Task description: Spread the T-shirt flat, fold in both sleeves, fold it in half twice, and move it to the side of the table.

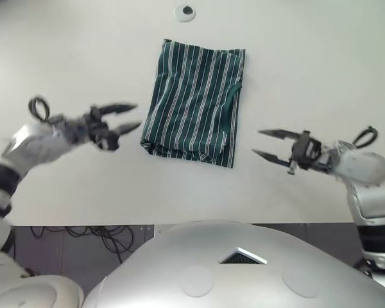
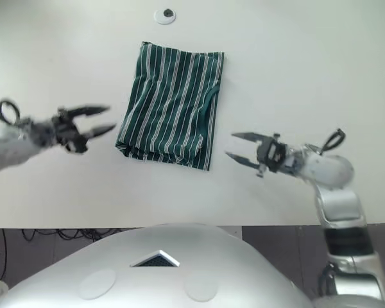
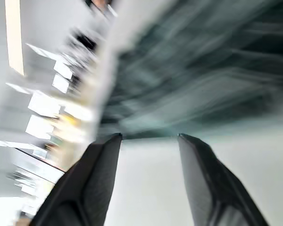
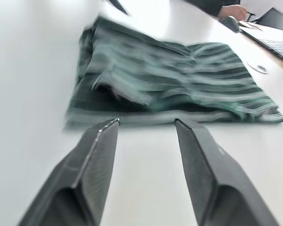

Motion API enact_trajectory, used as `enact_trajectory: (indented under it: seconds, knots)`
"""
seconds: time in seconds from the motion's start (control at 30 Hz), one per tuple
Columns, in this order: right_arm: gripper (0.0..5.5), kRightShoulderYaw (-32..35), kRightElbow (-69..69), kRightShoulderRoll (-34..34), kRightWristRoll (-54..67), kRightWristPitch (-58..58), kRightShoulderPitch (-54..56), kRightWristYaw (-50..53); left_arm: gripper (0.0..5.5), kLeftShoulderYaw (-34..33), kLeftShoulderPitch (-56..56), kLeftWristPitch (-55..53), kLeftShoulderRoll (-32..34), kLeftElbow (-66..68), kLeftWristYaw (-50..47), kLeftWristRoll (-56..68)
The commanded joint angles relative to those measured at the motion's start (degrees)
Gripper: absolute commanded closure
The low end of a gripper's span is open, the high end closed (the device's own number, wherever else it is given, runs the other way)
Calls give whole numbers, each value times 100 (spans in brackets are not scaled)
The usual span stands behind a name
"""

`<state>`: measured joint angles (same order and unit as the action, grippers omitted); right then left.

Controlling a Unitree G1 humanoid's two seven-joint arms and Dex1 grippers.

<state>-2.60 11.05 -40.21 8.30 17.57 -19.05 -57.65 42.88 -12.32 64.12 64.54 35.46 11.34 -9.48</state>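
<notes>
The left gripper hangs just above the table, its two fingers spread wide and holding nothing, tips pointing at the near left corner of the T-shirt and just short of it. The right gripper mirrors it on the other side. It is equally wide open and empty, low over the table, and aimed at the shirt's near right corner with a slightly larger gap.

Between them the green, white-striped T-shirt lies midway between the table's left and right edges, nearer the far edge. It is folded into a compact upright rectangle, a little skewed. No sleeves stick out. In the right wrist view the edge facing that gripper shows stacked layers with a loose flap tucked among them. Beyond the shirt, at the far edge, sits a small round cable cap.

The sleeve folds look done, and at least one halving too. Whether the second halving is finished is hard to tell from the shape alone. With both grippers bracketing the near corners, the step in hand reads as either that last fold or the move to the side.

Either way, each gripper should come down on its near corner and pinch through every layer, not just the top sheet. The two arms then need to travel together so the bundle does not splay or twist.
</notes>
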Motion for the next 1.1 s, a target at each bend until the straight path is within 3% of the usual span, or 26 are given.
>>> enact_trajectory:
  seconds: [0.03,0.13,0.3,0.57,0.77,1.1]
  knots:
    - [264,-267,-440,-163,-1178,1219,-104,374,278,-537,339,193,-187,-48,104,-365]
    - [225,-561,-839,-58,-1915,1791,36,791,245,-1053,413,430,-403,-85,-125,-945]
    - [225,-1156,-1574,337,-2843,2248,743,1582,245,-1699,643,642,-760,-376,-501,-2000]
    - [222,-2030,-1992,630,-3159,2265,1363,1903,258,-1870,611,647,-1160,-351,-759,-3105]
    - [344,-2407,-2116,626,-3244,2175,1596,2002,366,-1874,467,557,-1300,-251,-887,-3450]
    - [507,-2610,-2319,624,-3385,1953,1915,2277,475,-1761,162,470,-1453,35,-997,-3761]
